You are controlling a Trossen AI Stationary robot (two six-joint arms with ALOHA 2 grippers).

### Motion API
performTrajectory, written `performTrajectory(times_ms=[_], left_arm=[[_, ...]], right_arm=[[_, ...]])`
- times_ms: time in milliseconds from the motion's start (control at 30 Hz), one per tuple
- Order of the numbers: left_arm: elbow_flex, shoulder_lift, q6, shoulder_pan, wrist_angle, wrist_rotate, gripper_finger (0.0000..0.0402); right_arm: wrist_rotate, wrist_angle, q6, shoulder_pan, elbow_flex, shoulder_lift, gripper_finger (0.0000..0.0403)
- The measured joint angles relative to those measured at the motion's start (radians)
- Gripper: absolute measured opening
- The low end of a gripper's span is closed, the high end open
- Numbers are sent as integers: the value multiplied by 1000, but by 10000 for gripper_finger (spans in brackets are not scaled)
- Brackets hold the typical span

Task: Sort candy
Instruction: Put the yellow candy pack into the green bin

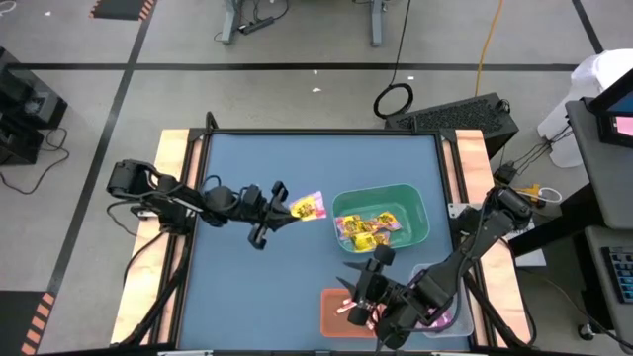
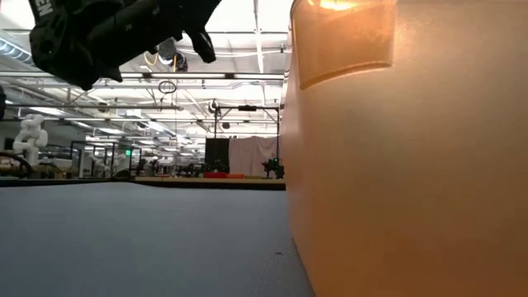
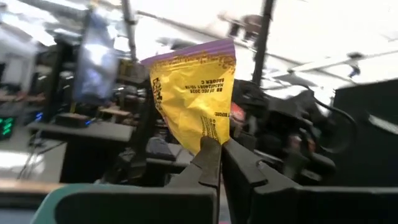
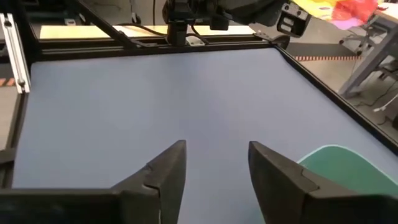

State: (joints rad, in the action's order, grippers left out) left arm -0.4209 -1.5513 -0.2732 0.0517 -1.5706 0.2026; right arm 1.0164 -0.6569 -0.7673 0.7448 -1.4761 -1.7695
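Note:
A yellow candy packet with a purple edge (image 1: 310,206) (image 3: 194,93) hangs above the blue mat, left of the green bin (image 1: 415,232). My left gripper (image 1: 289,204) (image 3: 219,150) is shut on it. The green bin holds several yellow and magenta packets (image 1: 368,229). My right gripper (image 1: 358,269) (image 4: 216,158) stands open with nothing between its fingers. It is above the mat, between the green bin and the orange bin (image 1: 331,321). Pink-white sticks (image 1: 348,306) lie in the orange bin. My left gripper pinches one corner of the yellow packet (image 3: 208,138) between its two fingers. The fingers come roughly level from the table's left. The packet sticks out beyond the fingertips toward the green bin, lifted clear of the mat.
A clear bin (image 1: 447,318) with purple candy stands at the near right, partly under my right arm. In the low view the orange bin's wall (image 2: 404,165) fills the right half. The mat's left and far parts (image 1: 297,158) are bare.

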Motion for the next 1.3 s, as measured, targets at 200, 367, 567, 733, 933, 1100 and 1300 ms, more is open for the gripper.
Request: performTrajectory(times_ms=[200, 367, 567, 733, 933, 1100, 1300], left_arm=[[-8, 0, 189, 7, 1, 113, 10], [-8, 0, 451, 38, 41, 145, 10], [-8, -1, 852, 73, 124, 133, 10], [-8, -1, 1066, 96, 126, 78, 10], [-8, -1, 1207, 113, 134, 23, 10], [-8, -1, 1170, 113, 134, 13, 10], [-8, -1, 849, 112, 39, -206, 10]], right_arm=[[-2, 1, 58, -6, 0, 0, 156], [-2, 1, 134, -6, 0, 0, 148], [-2, 1, 254, -6, 0, 0, 141], [-2, 1, 267, -6, 0, 0, 141], [-2, 1, 267, -6, 0, 0, 141], [1, 1, 181, -14, 0, 0, 141], [12, 4, 123, -49, 0, 0, 141]])
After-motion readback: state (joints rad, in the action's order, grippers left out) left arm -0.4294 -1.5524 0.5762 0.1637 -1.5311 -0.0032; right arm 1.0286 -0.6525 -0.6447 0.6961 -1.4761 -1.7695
